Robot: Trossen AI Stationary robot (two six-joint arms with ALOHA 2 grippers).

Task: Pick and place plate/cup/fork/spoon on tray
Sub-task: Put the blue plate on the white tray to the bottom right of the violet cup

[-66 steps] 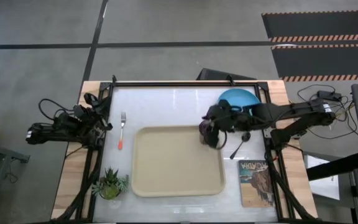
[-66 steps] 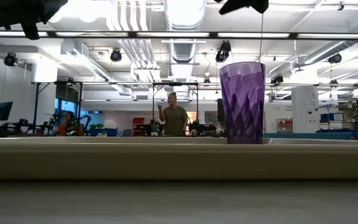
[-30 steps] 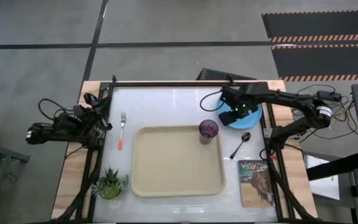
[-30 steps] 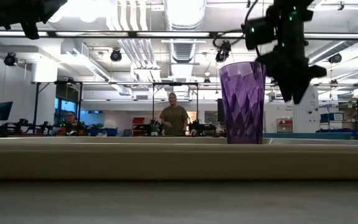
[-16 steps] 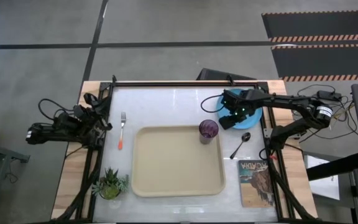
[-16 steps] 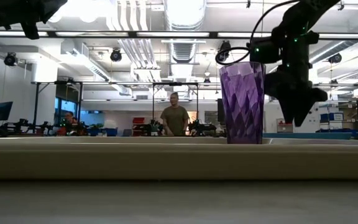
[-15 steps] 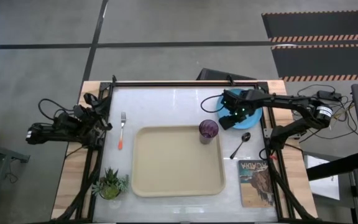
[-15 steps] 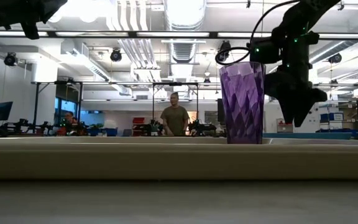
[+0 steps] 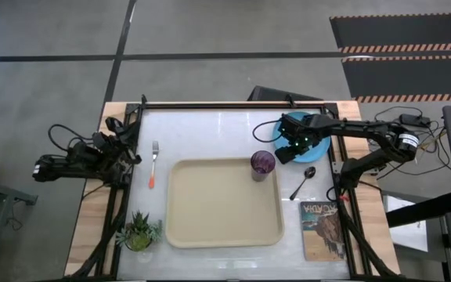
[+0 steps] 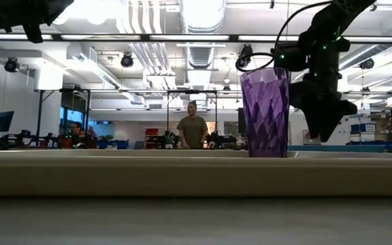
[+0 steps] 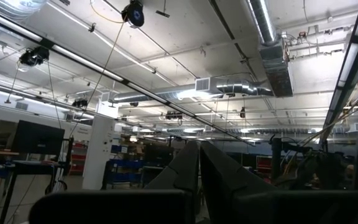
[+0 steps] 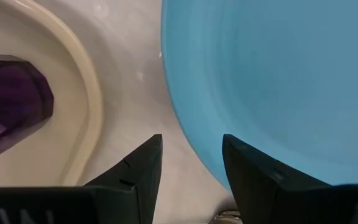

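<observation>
Right tool (image 9: 290,148) hangs over the near edge of the smooth blue plate (image 9: 315,148), fingers parted with a narrow gap, gripping nothing; the arm hides much of the plate from above. Ribbed purple cup (image 9: 262,164) stands upright in the cream tray's (image 9: 218,207) far right corner. Fork (image 9: 153,163) and dark spoon (image 9: 303,181) lie on the table. Left tool (image 9: 135,159) waits at the table's left edge, fingers closed together.

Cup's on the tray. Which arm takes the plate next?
Right. The right gripper hangs open at the plate's edge nearest the cup, fingers astride the rim. The left gripper is parked beyond the fork, across the tray.
</observation>
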